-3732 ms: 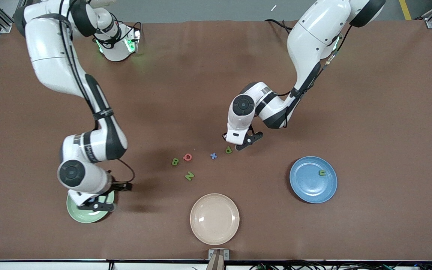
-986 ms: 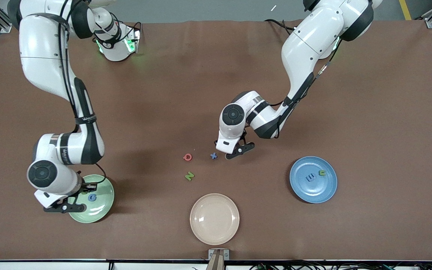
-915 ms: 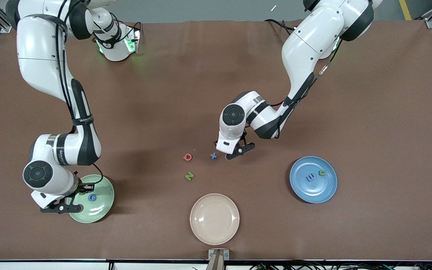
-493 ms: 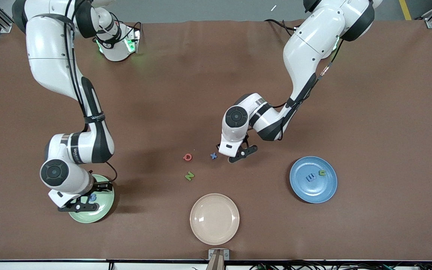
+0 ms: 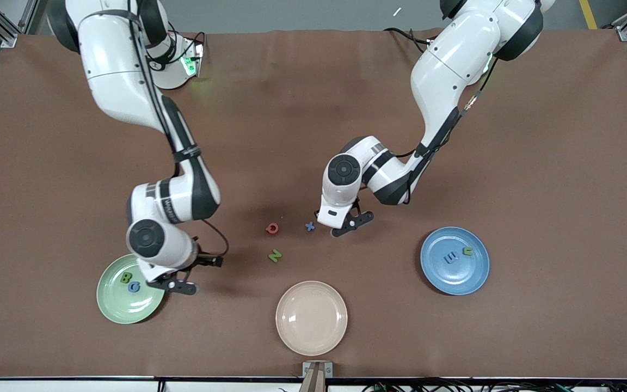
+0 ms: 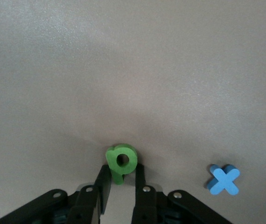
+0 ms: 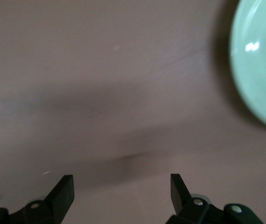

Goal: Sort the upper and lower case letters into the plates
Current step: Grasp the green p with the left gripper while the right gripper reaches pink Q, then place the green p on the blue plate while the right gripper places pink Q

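The left gripper is sitting low at the middle of the table, its fingers closing against the stem of a green letter p, with a blue x lying just beside it. The right gripper is hanging over bare table beside the green plate, jaws spread wide and holding nothing. That plate is carrying a green B and a blue letter. The blue plate, toward the left arm's end, is holding two letters. A red letter and a green N are lying loose between the grippers.
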